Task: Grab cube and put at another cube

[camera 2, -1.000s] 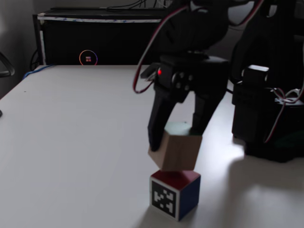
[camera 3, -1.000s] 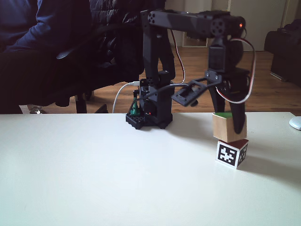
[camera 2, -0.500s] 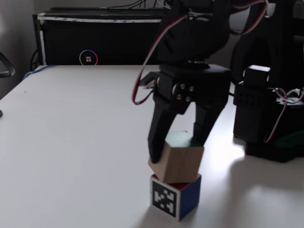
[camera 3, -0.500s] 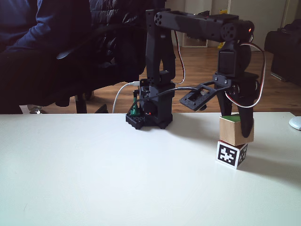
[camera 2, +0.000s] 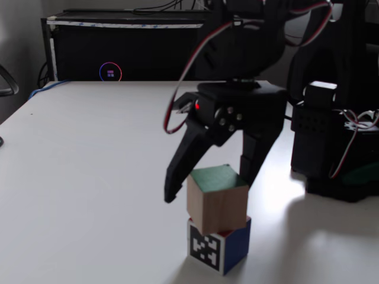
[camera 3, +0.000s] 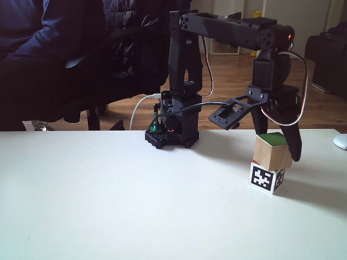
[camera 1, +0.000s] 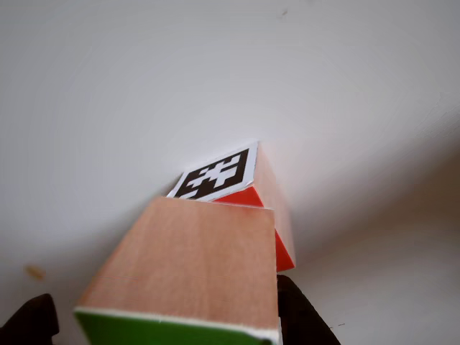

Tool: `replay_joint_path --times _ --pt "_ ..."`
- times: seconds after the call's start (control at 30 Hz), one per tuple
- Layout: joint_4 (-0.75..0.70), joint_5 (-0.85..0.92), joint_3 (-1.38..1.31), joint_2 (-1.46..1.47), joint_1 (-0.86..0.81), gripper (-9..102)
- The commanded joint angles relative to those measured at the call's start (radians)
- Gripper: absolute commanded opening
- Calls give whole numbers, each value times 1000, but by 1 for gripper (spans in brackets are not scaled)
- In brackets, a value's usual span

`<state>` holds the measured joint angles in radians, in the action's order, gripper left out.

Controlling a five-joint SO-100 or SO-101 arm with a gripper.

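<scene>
Fixed view: your gripper (camera 2: 207, 180) stood with its jaws spread clear of the cube (camera 2: 217, 199), which sat between them, green face up, resting on another cube (camera 2: 218, 244), apparently because you meant to stack it.

The other view looks steeply down, very close above the stacked cubes (camera 1: 215, 237). A fixed view sits low at the counter (camera 2: 89, 177) edge, near the stack, with the arm base (camera 2: 331, 148) at 2 o'clock. In another fixed view (camera 3: 181, 122), the camera stands farther back, side-on. All share the stack.
</scene>
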<state>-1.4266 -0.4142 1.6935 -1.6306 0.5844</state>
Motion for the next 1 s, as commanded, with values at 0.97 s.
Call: replay_joint_path --times 0.97 --pt "209 209 353 -882 -552 53"
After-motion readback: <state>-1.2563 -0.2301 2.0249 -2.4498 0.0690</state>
